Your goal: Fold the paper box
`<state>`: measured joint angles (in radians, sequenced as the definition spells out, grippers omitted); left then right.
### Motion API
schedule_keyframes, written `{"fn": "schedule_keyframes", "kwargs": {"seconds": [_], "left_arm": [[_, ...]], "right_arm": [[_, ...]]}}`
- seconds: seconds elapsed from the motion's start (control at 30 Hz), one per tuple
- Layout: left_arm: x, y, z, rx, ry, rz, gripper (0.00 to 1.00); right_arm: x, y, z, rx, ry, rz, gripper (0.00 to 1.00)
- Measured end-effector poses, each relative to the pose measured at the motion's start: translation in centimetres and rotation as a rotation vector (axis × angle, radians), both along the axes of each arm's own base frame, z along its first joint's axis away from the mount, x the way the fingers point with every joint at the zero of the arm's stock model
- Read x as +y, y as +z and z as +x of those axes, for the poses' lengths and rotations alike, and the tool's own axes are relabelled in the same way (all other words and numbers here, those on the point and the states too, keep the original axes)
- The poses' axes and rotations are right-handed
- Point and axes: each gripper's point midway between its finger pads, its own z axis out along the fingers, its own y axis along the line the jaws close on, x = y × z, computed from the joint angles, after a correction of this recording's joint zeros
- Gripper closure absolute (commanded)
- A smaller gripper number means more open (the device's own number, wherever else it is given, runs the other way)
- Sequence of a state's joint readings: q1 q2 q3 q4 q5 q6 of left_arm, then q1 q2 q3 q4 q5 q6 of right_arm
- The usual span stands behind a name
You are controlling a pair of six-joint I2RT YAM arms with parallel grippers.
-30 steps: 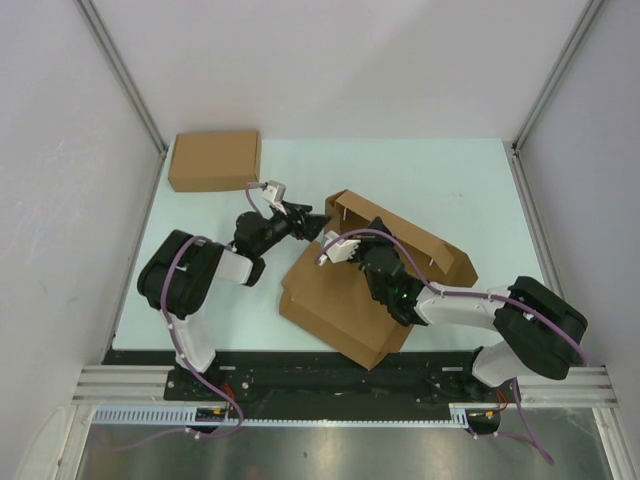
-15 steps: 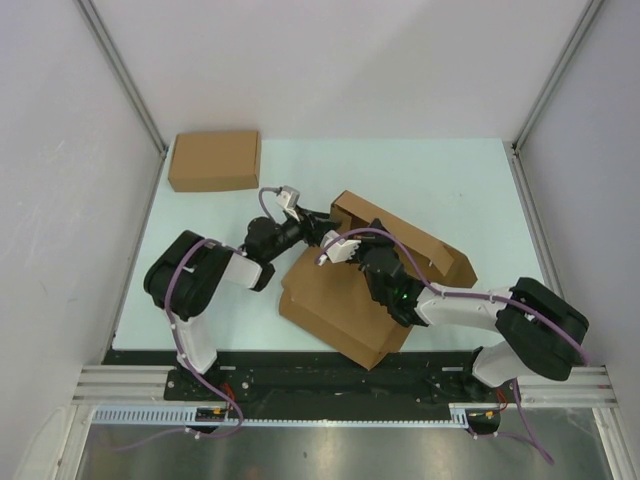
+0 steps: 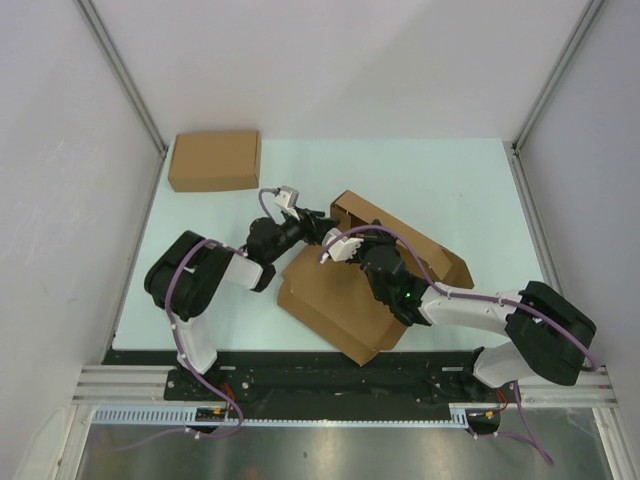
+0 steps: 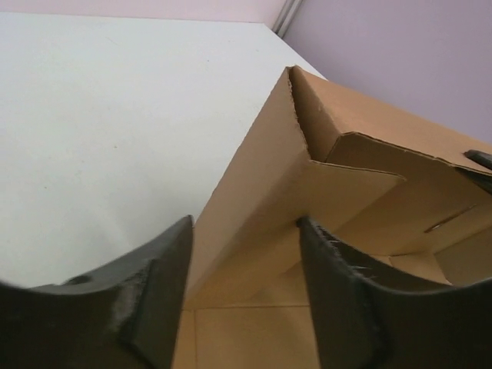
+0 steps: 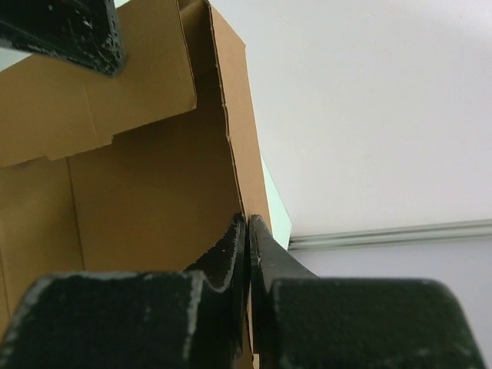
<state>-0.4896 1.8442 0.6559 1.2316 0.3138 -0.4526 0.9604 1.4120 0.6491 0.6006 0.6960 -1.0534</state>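
Note:
The paper box [image 3: 345, 295] lies partly folded in the middle of the table, its base flat and its far wall [image 3: 400, 232] standing up. My left gripper [image 3: 323, 225] is open at the box's far left corner. In the left wrist view [image 4: 244, 231] its fingers [image 4: 157, 288] straddle the upright corner of the side wall [image 4: 269, 184]. My right gripper [image 3: 372, 252] reaches over the base. In the right wrist view [image 5: 247, 221] it is shut on the thin edge of the standing wall [image 5: 234, 123], inside the box.
A second flat, ready-made brown box [image 3: 215, 160] lies at the back left corner of the pale green table [image 3: 470, 190]. White walls with metal posts close in both sides. Both arm bases stand at the near edge.
My left gripper has moved right, up to the box's far left corner. The box has shifted slightly under my right gripper's hold.

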Motion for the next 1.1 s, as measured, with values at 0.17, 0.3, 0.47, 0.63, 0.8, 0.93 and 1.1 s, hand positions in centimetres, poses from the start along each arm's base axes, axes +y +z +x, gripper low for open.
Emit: {"fn": "schedule_keyframes", "kwargs": {"seconds": [0.17, 0.3, 0.47, 0.63, 0.8, 0.93, 1.1], "left_arm": [[-0.2, 0.1, 0.1, -0.009, 0.002, 0.005, 0.22], [-0.6, 0.5, 0.2, -0.023, -0.012, 0.006, 0.23], [-1.5, 0.6, 0.5, -0.039, -0.041, -0.001, 0.38], [-2.3, 1.1, 0.2, -0.062, -0.072, -0.015, 0.66], [-1.9, 0.7, 0.9, -0.062, -0.030, -0.016, 0.77], [-2.0, 0.7, 1.0, -0.067, -0.017, -0.015, 0.79], [-1.9, 0.7, 1.1, -0.074, 0.005, -0.010, 0.80]], "right_arm": [[0.1, -0.1, -0.1, 0.009, 0.006, 0.011, 1.00], [0.3, -0.1, -0.2, 0.018, 0.018, 0.029, 1.00], [0.4, 0.0, -0.1, 0.039, 0.035, 0.047, 1.00], [0.4, -0.1, -0.1, 0.051, 0.037, 0.048, 1.00], [0.5, -0.1, -0.2, 0.057, 0.046, 0.050, 1.00], [0.5, -0.1, -0.2, 0.059, 0.046, 0.054, 0.99], [0.6, -0.1, -0.3, 0.060, 0.049, 0.055, 0.95]]}}
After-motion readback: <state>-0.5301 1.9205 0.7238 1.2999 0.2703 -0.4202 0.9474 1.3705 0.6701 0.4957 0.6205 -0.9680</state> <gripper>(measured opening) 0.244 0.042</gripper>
